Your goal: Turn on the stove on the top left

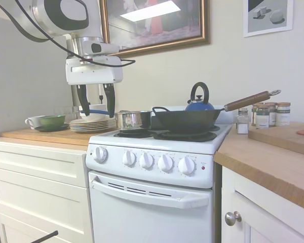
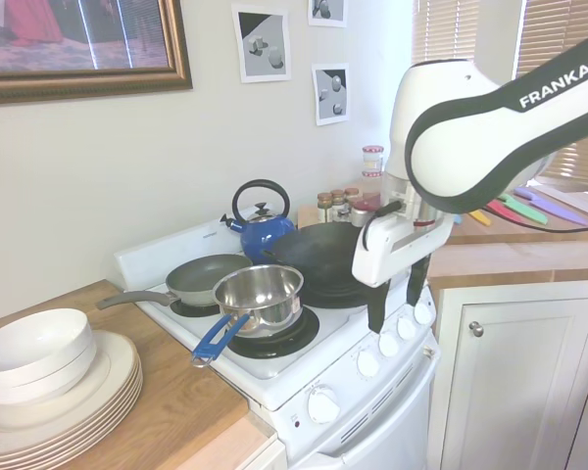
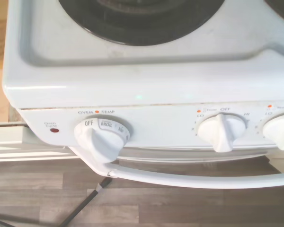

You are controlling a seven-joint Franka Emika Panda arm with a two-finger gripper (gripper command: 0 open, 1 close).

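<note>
The narrow white electric stove with black burners stands between the white drawer cabinet and the wooden table. Five round white knobs line its front panel. In the wrist view, the oven-temperature knob points to OFF, and the burner knob at its 3 o'clock side also points to OFF. A third knob is cut by the frame edge; its setting cannot be read.

The gripper hangs in free air, high above and in front of the knob panel. Its two black fingers stand wide apart, pointing down, holding nothing. They touch no knob.

Cookware on the cooktop: a steel saucepan with a blue handle, a grey frying pan, a black wok and a blue kettle.

Task status: judged not begun. No knob appears turned. Remaining steps: identify the knob for the top-left burner, descend, close the fingers on it, rotate it off the OFF mark. Which knob serves that burner cannot be told from the legible labels.
</note>
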